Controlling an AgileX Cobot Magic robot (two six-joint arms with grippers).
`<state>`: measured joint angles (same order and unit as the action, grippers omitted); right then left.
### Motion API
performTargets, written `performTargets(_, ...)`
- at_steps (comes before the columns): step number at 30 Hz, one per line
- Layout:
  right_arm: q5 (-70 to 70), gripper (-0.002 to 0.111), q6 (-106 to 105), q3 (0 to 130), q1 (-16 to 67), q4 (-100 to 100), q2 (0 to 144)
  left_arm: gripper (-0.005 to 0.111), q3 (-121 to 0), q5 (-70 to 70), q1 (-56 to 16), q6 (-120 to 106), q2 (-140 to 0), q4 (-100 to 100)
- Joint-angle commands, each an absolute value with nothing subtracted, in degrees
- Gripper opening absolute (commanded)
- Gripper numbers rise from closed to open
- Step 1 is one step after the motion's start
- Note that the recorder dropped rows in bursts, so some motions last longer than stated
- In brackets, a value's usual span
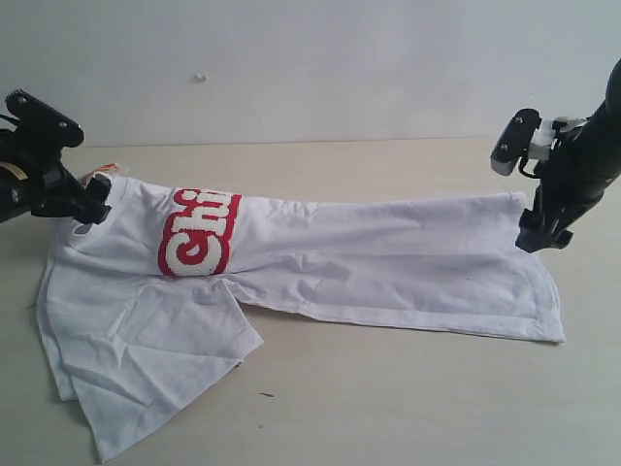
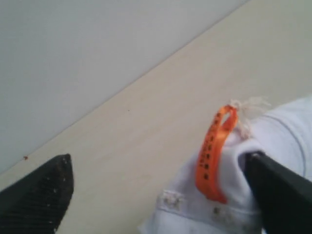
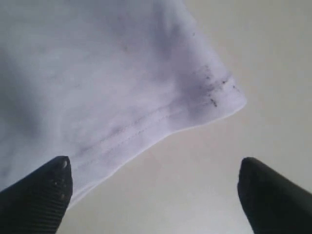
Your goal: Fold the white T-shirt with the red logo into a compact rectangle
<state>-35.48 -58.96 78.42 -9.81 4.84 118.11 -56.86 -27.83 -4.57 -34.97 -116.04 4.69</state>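
The white T-shirt [image 1: 388, 257] lies in a long wrinkled band across the table, one sleeve [image 1: 155, 359] spread toward the front left. Only the "Chi" part of the red logo [image 1: 199, 233] shows; the remainder is folded under. My left gripper [image 1: 92, 209] is open at the collar end. In the left wrist view the orange neck tag [image 2: 214, 151] and collar fabric [image 2: 195, 209] sit between its spread fingers [image 2: 41, 195], against one of them. My right gripper [image 1: 541, 236] is open at the hem corner. Its wrist view shows the stitched hem [image 3: 146, 122] just beyond the fingers [image 3: 273, 195], nothing between them.
The shirt rests on a pale wooden table [image 1: 408, 398]. A plain white wall [image 1: 310, 68] rises directly behind the table's far edge. Bare tabletop [image 3: 195, 185] shows under the right gripper.
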Motion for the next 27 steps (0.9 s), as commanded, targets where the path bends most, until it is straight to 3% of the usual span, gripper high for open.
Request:
performTargets(1, -36.6, 0.088, -58.9, 78.8, -10.0, 8.5, 118.1, 0.105, -58.3, -33.2, -3.5, -34.6, -116.2, 5.7)
performTargets(14, -39.5, 0.088, -60.0, 78.8, -10.0, 9.3, 118.1, 0.105, -61.4, -30.9, 0.7, -37.5, -116.1, 9.8)
performTargets(19, -44.6, 0.084, -67.0, 78.8, -10.0, 18.2, 118.1, 0.105, -61.4, -18.3, 0.3, -37.5, -113.7, 9.8)
performTargets(21, -47.3, 0.074, -72.7, 78.8, -10.0, 22.1, 118.1, 0.105, -61.4, -8.8, 0.0, -37.4, -111.3, 9.8)
performTargets(24, -49.7, 0.047, -74.3, 78.8, -10.0, 25.3, 118.1, 0.098, -61.4, 2.6, 0.0, -36.9, -108.1, 10.0)
performTargets(26, -51.0, 0.03, -74.3, 78.8, -10.0, 25.7, 117.9, 0.084, -61.4, 5.6, 0.0, -35.9, -107.0, 11.9)
performTargets(27, -51.9, 0.02, -74.3, 78.8, -10.0, 25.8, 117.9, 0.069, -61.4, 8.1, 0.0, -34.8, -106.1, 14.2)
